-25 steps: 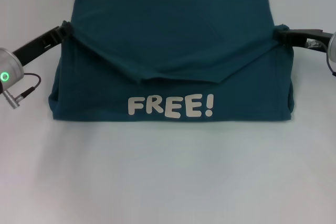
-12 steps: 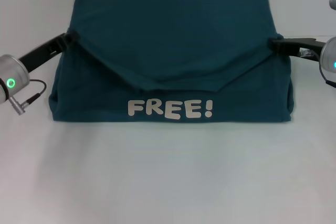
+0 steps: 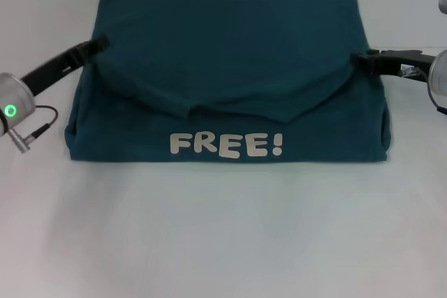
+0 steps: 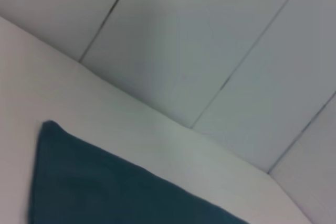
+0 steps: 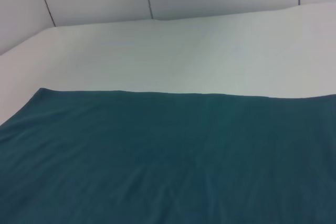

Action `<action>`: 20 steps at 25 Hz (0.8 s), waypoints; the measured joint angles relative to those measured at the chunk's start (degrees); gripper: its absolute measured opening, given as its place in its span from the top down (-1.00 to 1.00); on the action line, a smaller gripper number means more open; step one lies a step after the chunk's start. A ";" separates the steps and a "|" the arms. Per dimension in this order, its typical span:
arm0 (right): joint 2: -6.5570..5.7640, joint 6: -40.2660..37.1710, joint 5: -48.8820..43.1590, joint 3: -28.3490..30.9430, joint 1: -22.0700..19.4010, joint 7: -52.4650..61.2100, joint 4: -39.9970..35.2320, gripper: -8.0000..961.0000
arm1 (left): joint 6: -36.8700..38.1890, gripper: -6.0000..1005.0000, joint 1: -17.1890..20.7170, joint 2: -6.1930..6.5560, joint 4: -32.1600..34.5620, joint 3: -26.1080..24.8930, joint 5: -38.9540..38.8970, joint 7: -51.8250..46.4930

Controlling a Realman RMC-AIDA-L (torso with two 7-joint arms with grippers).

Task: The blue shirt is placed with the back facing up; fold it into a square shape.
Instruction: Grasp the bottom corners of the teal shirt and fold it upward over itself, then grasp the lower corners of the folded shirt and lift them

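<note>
White tabletop (image 3: 223, 242) carries the blue shirt (image 3: 223, 40), lettering up; my left gripper (image 3: 102, 42) and right gripper (image 3: 357, 58) are at its side edges, now opening, folding continues.

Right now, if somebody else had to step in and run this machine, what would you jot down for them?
Left gripper: at the shirt's left edge, touching the cloth; whether it grips cannot be told.
Right gripper: at the right edge, same doubt.
Shirt: flat on the table, already a wide rectangle. A top layer droops forward from both grippers, its edge just above the FREE! lettering, which faces up along the front.
Done: sides appear tucked in, length partly folded.
Left: probably lay that flap flat, let go, then fold once more if needed for a square.
</note>
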 joint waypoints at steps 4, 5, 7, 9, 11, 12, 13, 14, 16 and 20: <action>0.10 -0.12 0.00 0.17 -0.12 0.39 -1.37 0.31 | 0.55 0.21 1.10 0.16 0.72 0.10 -3.18 -0.10; 0.09 -0.23 -0.01 0.23 -0.13 0.49 -1.71 0.21 | 0.64 0.17 1.29 0.19 0.91 0.20 -3.60 -0.15; -0.02 -0.62 0.00 0.36 -0.13 0.85 -2.36 0.00 | 0.72 0.00 1.55 0.15 1.36 0.34 -3.98 -0.21; -0.23 -1.45 0.02 0.36 -0.15 1.58 -2.82 -0.20 | 0.81 -0.17 1.71 0.04 1.70 0.44 -4.01 -0.22; -0.53 -2.79 0.04 0.12 -0.42 2.76 -3.09 -0.31 | 1.06 -0.33 2.04 0.04 1.81 0.72 -3.71 -0.23; -0.75 -3.83 0.04 0.06 -0.68 3.46 -3.26 -0.37 | 1.62 -0.40 2.42 0.14 1.93 1.21 -3.54 -0.25; -0.99 -5.17 0.04 0.04 -1.08 4.30 -3.51 -0.42 | 2.22 -0.47 2.84 0.22 2.16 1.69 -3.46 -0.28; -1.31 -7.29 -0.04 0.02 -1.63 5.42 -3.95 -0.48 | 2.94 -0.55 3.28 0.27 2.50 2.13 -3.46 -0.33; -1.77 -11.32 -0.19 -0.04 -2.80 7.28 -4.96 -0.53 | 5.65 -0.70 4.85 0.18 4.02 3.64 -3.45 -0.67; -2.14 -20.06 -0.15 -0.16 -6.05 10.29 -8.16 -0.53 | 9.89 -0.74 8.48 -0.49 7.17 6.88 -3.44 -0.98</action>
